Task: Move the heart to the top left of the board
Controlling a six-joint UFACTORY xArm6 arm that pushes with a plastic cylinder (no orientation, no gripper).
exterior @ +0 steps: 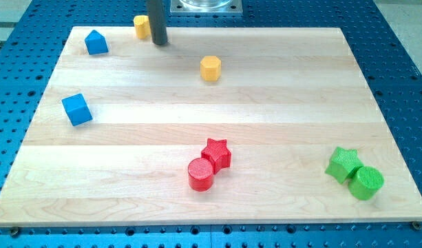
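A small yellow block sits at the board's top edge, left of centre. The rod hides its right side, so I cannot make out its shape for certain. My tip rests on the board just right of and slightly below this block, touching or nearly touching it. A second yellow block, a hexagon, stands apart, further to the view's right and lower.
A blue triangular block lies near the top left corner and a blue cube at the left edge. A red star touches a red cylinder at bottom centre. A green star touches a green cylinder at bottom right.
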